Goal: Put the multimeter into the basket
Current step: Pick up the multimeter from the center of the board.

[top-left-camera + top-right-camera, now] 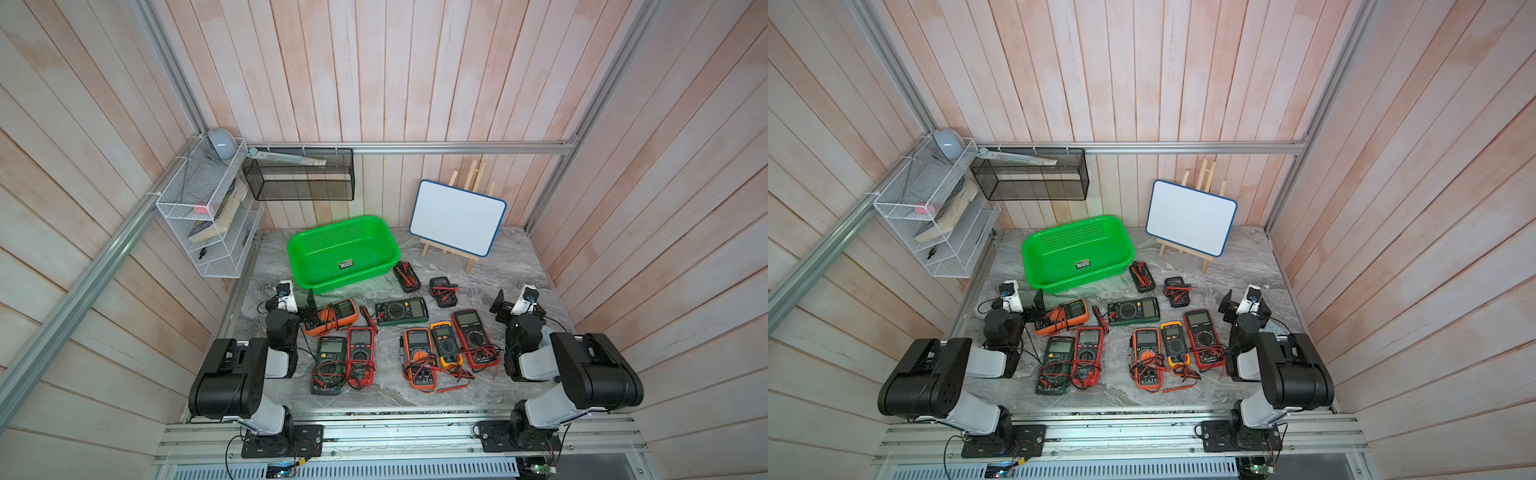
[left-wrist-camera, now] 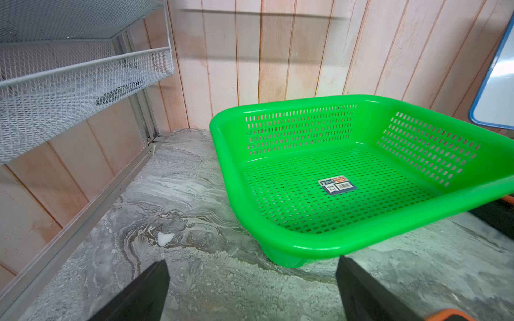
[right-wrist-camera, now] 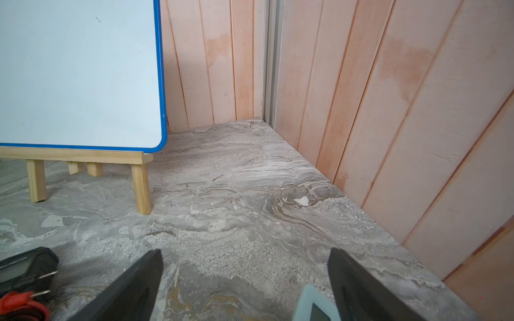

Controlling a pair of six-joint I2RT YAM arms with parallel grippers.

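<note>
- Progress: none yet; basket (image 1: 332, 235) holds only its label sticker; the multimeters (image 1: 401, 311), at least nine, all lie on the desk (image 1: 498, 266), in front of the basket and to its right
- Left fingers (image 1: 309, 305) spread wide, holding nothing, just beside the orange multimeter (image 1: 332, 316) lying sideways; right fingers (image 1: 500, 305) equally wide and empty, over bare desk near the right wall
- Left to do: every pick, carry and drop
- Room: basket sits back-left, close to the rear wall; white wire rack (image 1: 203, 216) overhangs its left, whiteboard (image 1: 457, 218) stands to its right; front rim faces the meters, so the approach from there looks open
- Leads tangle across neighbouring meters; I'd expect snagging on a lift
</note>
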